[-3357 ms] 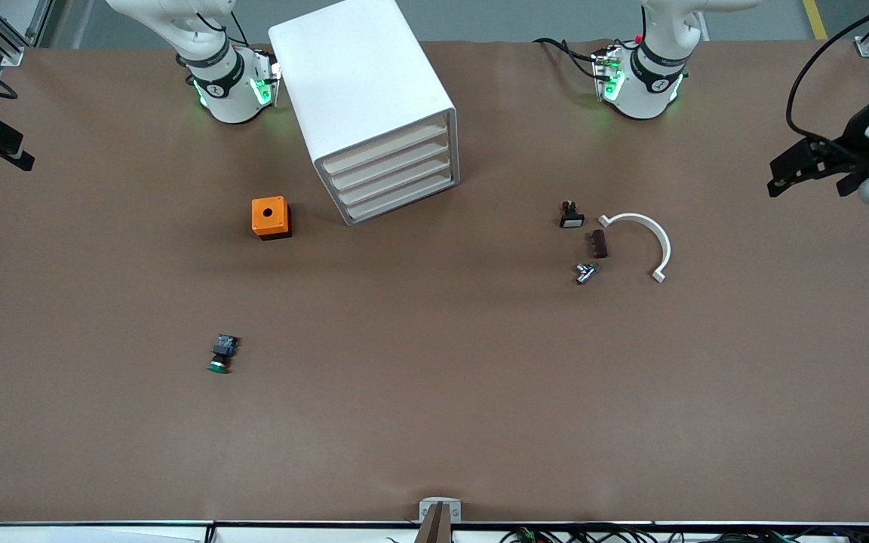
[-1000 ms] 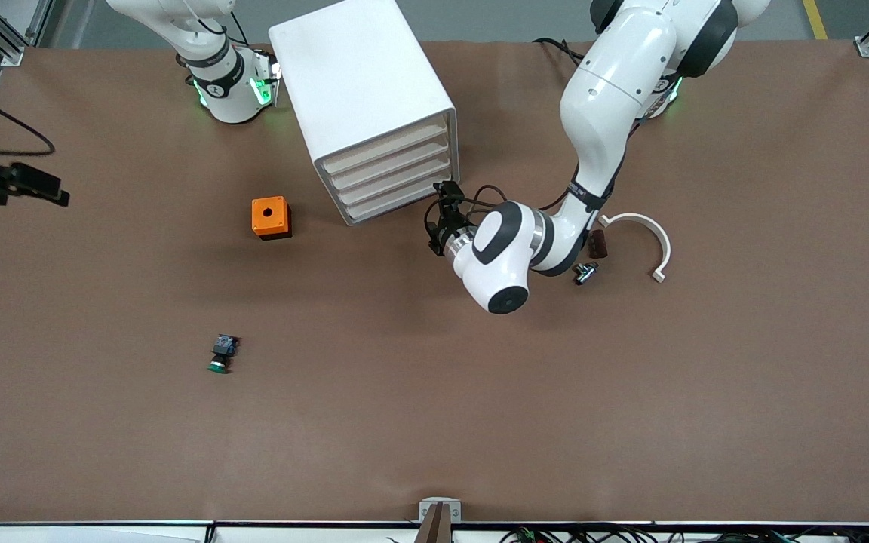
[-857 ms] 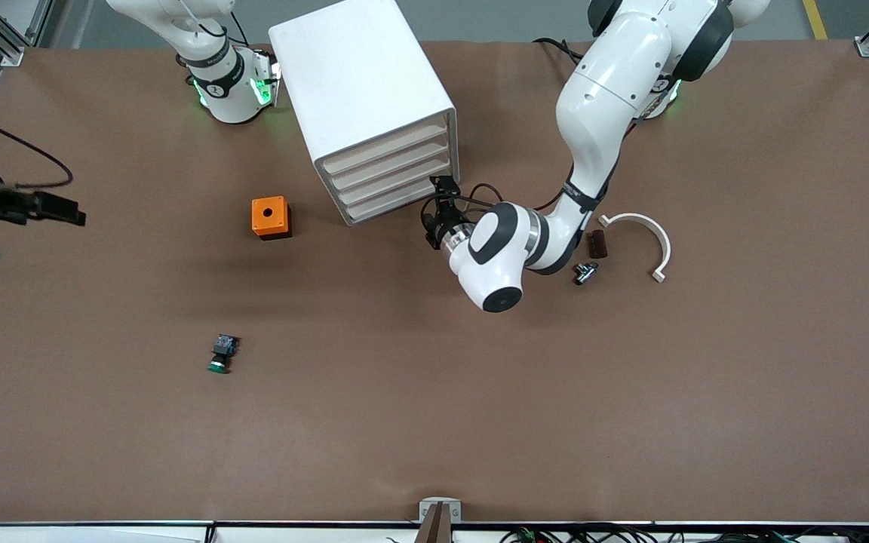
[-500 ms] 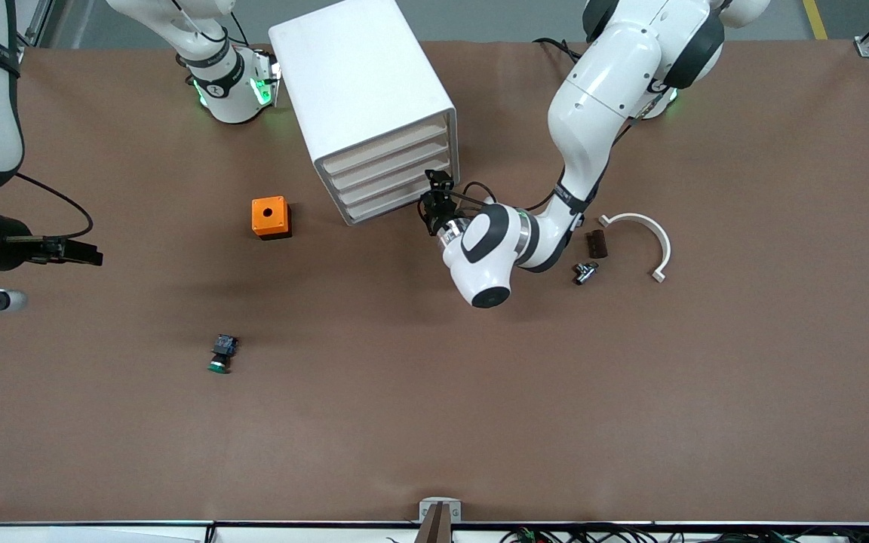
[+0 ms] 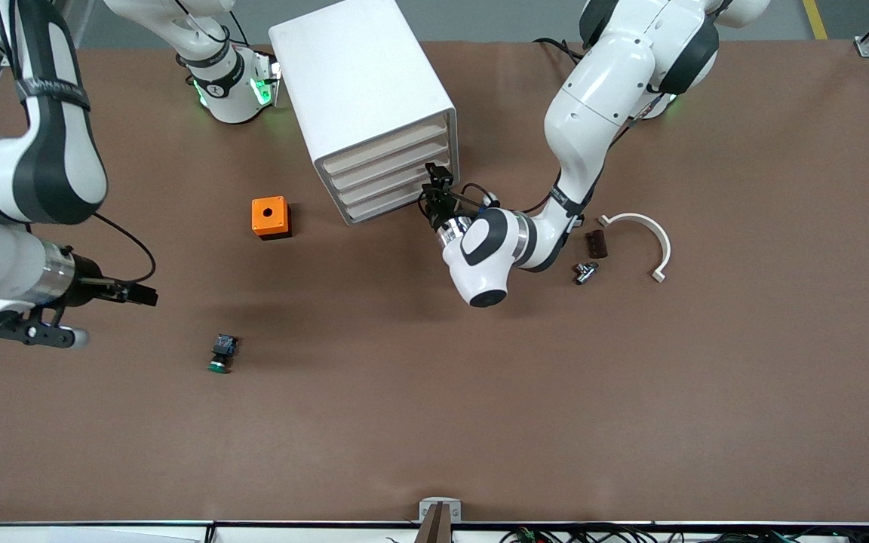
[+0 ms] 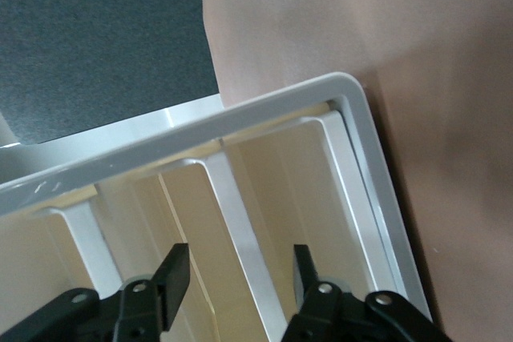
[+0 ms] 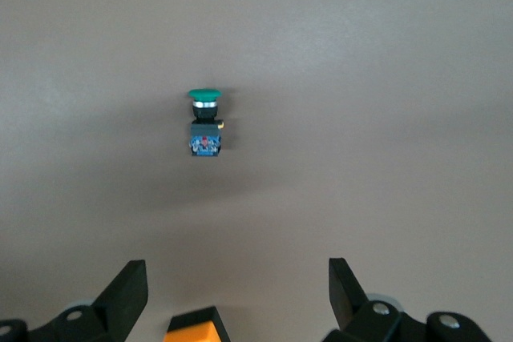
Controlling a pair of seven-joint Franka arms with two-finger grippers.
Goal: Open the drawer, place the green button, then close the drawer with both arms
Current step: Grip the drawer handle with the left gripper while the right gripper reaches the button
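Two arms are out over the table from where I sit. My left gripper [image 5: 434,188] is at the front of the white cabinet [image 5: 363,90], at the corner toward the left arm's end of the table. In the left wrist view its fingers [image 6: 172,274] stand apart with a white rail between two drawer fronts [image 6: 232,214] lying in the gap; I cannot tell whether the pads touch anything. All four drawers [image 5: 389,177] sit flush in the cabinet, none pulled out.

My right gripper [image 5: 136,294] hangs over bare table toward the right arm's end, with its fingers [image 7: 128,290] spread wide and nothing between them. The button [image 5: 222,354] lies on its side on the table, nearer to the front camera than the orange box [image 5: 271,217] and well apart from it, green cap pointing toward the front camera. The right wrist view shows the button [image 7: 205,122] ahead of the open fingers, not touched.

Toward the left arm's end lie a white curved piece [image 5: 661,234], a small brown block [image 5: 597,243] and a small metal part [image 5: 584,272], close together.
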